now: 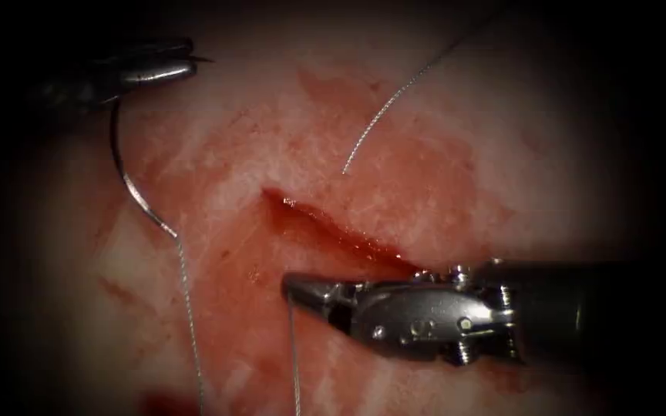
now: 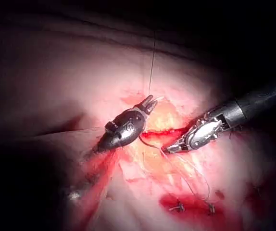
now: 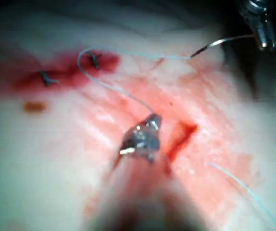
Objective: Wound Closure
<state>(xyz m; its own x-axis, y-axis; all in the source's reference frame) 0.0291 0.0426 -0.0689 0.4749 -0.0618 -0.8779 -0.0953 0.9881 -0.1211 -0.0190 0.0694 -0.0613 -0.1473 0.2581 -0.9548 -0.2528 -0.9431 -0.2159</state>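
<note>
No readable text or markings

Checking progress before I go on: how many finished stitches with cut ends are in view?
2. In the left wrist view, stitch one and stitch two sit side by side in red fluid. More may be hidden.

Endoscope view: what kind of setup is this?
Likely a bench suturing practice rig: raw tissue with a cut, the left tool holding a curved needle clear of it, and the right tool beside the thread.

Count: two steel end effectors, left (image 1: 165, 68) and right (image 1: 302, 289); one curved steel needle (image 1: 129, 181); one open red cut (image 1: 333, 231); apparently two dark earlier stitches (image 3: 45, 77).
</note>
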